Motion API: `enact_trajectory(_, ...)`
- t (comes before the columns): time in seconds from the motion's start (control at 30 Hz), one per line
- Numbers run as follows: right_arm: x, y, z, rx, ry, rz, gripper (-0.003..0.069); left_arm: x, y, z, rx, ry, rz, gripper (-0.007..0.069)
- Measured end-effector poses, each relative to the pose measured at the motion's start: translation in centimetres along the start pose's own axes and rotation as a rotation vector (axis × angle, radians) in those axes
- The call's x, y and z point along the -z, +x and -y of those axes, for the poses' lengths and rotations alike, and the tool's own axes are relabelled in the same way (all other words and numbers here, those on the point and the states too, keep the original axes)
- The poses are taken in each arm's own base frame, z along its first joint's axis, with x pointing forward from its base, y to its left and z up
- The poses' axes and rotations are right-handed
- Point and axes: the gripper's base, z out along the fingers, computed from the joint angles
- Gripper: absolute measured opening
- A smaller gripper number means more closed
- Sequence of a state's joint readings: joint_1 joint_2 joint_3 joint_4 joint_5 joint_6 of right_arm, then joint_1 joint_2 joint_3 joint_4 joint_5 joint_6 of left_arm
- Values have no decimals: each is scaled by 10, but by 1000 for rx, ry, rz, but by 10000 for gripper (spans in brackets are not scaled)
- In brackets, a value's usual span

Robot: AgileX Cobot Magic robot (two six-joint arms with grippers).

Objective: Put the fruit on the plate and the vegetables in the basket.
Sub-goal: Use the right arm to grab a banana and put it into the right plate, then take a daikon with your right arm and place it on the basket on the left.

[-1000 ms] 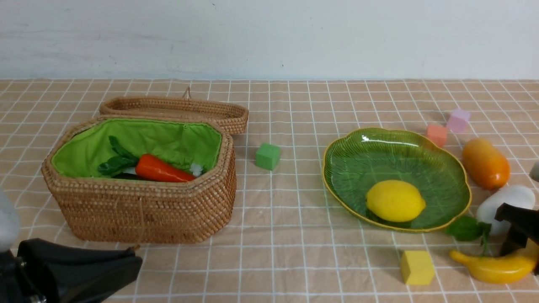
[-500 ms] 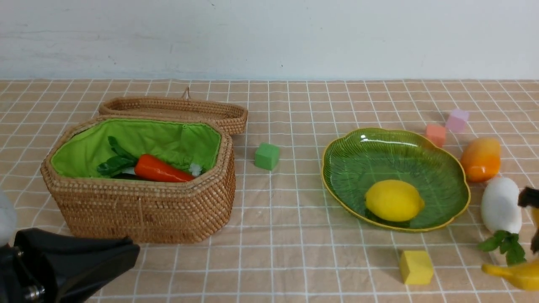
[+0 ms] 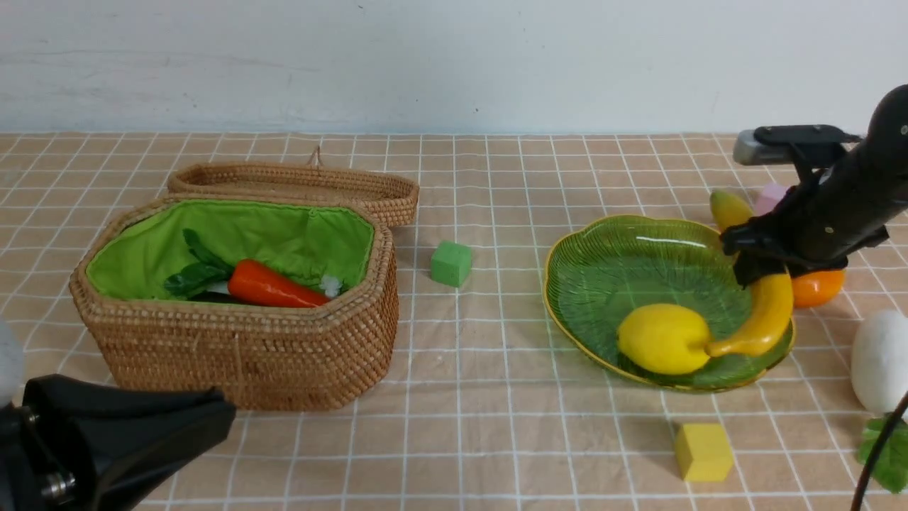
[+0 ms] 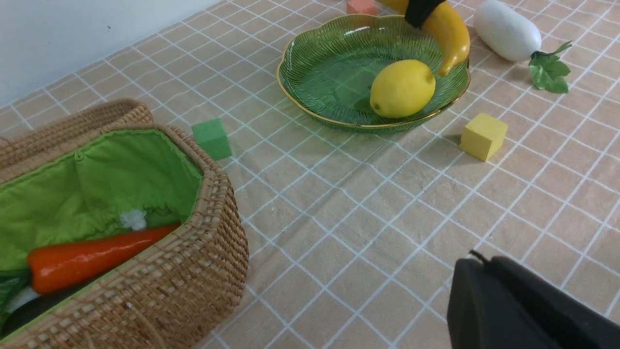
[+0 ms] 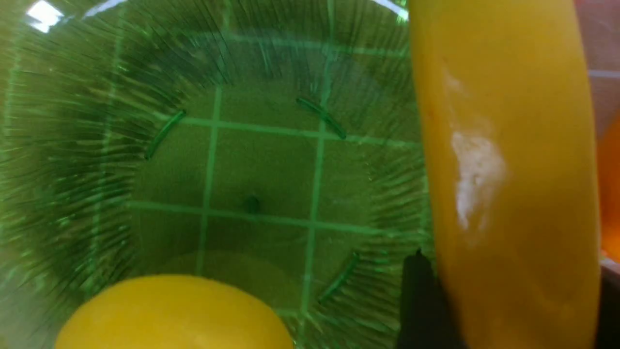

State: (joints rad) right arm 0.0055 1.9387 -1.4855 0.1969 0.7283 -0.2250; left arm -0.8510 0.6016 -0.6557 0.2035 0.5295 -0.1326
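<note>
My right gripper point(image 3: 753, 264) is shut on the banana point(image 3: 770, 312) over the right rim of the green plate point(image 3: 603, 277). The banana's lower tip reaches down beside the lemon point(image 3: 663, 338) lying in the plate. In the right wrist view the banana point(image 5: 503, 169) fills the space between the fingers, above the plate point(image 5: 261, 165) and the lemon point(image 5: 169, 315). The mango point(image 3: 819, 287) lies behind my right arm. The white radish point(image 3: 879, 358) lies at the right edge. The carrot point(image 3: 273, 285) rests in the basket point(image 3: 241, 355). My left gripper point(image 3: 213, 426) hovers shut at the front left.
The basket's wicker lid point(image 3: 298, 184) lies open behind it. A green cube point(image 3: 451, 263) sits between basket and plate. A yellow cube point(image 3: 702, 451) is in front of the plate, and a pink cube point(image 3: 770, 199) is behind my right arm.
My right gripper has lifted the banana from the front right of the table up and over the plate. The radish and mango were nudged aside. My left gripper barely moved.
</note>
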Motion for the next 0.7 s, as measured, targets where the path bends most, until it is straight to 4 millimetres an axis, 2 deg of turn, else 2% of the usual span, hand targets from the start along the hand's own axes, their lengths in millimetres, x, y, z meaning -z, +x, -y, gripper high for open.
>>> enact_trajectory(0.07, -2, -4, 0, -1, -8, -8, 485, 0, 0, 0, 0, 0, 0, -13)
enact_trajectory(0.13, 4, -6, -1, 5, -12, -22, 576, 0, 0, 0, -2, -1, 0, -13)
enact_trajectory(0.17, 4, -6, -1, 3, -12, -22, 582, 0, 0, 0, -2, -1, 0, -13)
enact_trajectory(0.23, 19, -4, 5, -26, 10, -56, 637, 0, 0, 0, -3, -2, 0, -13)
enact_trajectory(0.37, 39, 9, 36, -177, 81, -129, 640, 0, 0, 0, -3, -2, 0, -13)
enact_trajectory(0.4, 39, 19, 52, -258, 106, -153, 631, 0, 0, 0, -3, -2, 0, -13)
enact_trajectory(0.47, 36, 27, 63, -313, 123, -165, 624, 0, 0, 0, -3, -2, 0, -13)
enact_trajectory(0.57, 19, 51, 88, -451, 157, -175, 603, 0, 0, 0, -3, -2, 0, -13)
enact_trajectory(0.67, 7, 59, 96, -496, 154, -160, 596, 0, 0, 0, -3, -2, 0, -13)
enact_trajectory(0.7, -4, 61, 98, -511, 150, -161, 592, 0, 0, 0, -3, -2, 0, -13)
